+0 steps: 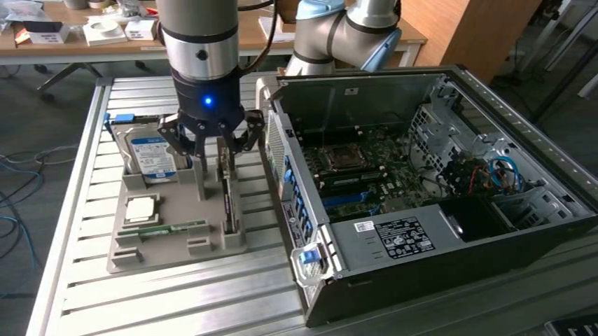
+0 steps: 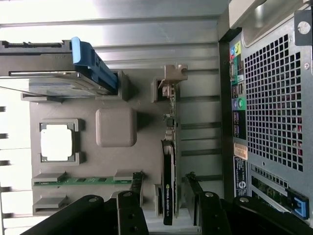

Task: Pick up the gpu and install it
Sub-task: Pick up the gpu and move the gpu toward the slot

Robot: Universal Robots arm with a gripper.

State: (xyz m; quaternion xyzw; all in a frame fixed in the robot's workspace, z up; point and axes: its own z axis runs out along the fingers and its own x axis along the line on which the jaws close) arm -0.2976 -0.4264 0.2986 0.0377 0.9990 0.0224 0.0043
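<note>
- As I look in through the exterior view, the claw (image 1: 217, 149) hangs at the upper left of centre, directly over the grey holder tray (image 1: 154, 257) on the slatted metal counter (image 1: 187, 302).
- The claw is spread: in the wrist view its black fingers (image 2: 199, 208) stand on either side of the gpu (image 2: 167, 193), with a gap showing on each side, so I see no pinch on the card.
- The gpu stands on its long edge in a slot along the tray's side nearest the computer case (image 1: 421, 234). Its silvery bracket end points away from the claw in the wrist view.
- In the exterior view, the tray sits in the left half of the frame and the gpu runs along the tray's right edge.
- A hard drive (image 1: 150, 150) with a blue-and-white label stands upright at the tray's far end, to the left of the claw.
- A square processor chip (image 1: 142, 208) lies flat in a pocket near the tray's middle left. Below it in the frame, a narrow green memory stick (image 1: 173, 228) lies in its own slot.
- The case lies open on the counter at the frame's right, just beside the tray, with its motherboard (image 1: 374, 168) exposed.
</note>
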